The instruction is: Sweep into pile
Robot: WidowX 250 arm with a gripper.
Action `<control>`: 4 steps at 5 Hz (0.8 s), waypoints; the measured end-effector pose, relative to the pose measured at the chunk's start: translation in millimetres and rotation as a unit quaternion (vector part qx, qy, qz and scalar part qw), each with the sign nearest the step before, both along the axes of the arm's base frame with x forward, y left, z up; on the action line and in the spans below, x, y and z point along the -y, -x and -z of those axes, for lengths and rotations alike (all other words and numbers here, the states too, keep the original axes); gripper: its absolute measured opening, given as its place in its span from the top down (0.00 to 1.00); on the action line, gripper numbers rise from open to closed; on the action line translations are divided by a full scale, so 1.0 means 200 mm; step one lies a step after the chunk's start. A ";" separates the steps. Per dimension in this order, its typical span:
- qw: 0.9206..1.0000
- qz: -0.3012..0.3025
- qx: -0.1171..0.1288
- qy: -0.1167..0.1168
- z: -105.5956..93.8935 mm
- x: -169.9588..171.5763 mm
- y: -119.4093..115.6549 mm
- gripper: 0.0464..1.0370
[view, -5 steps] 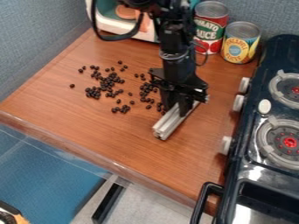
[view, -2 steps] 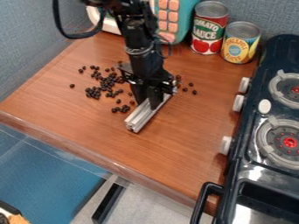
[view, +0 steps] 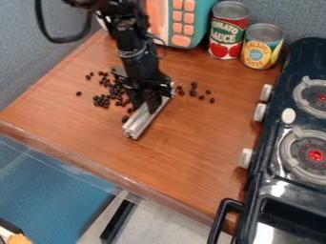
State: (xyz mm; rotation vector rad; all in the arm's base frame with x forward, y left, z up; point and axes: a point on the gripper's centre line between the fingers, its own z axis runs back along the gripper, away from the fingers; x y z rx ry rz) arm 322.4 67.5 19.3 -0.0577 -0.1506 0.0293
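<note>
Mostly, the small black beans (view: 102, 101) lie in a loose, uneven scatter on the wooden worktop (view: 181, 159), left of the gripper (view: 151, 102) in the view; a smaller group sits on its other side. How many lie behind the gripper is impossible to tell, since it covers the ground between the two groups. A few beans show close beside the silver metal bar (view: 137, 125), but whether they touch it is hard to make out. The fingers are closed on this bar, hiding its middle, and it slants low over the worktop, one end toward the front edge. The arm's upper part is cut off by the top edge, a black cable looping beside it. Behind, the toy microwave (view: 197, 21) is partly covered by the arm and cropped above. Next to it stand a red-labelled can (view: 228, 31) and a yellow-labelled can (view: 261, 47), upright. The toy stove (view: 290, 81) runs out of view at the right.
</note>
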 end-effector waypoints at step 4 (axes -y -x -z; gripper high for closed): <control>0.995 -0.101 0.013 -0.004 -0.03 -0.41 0.12 0.70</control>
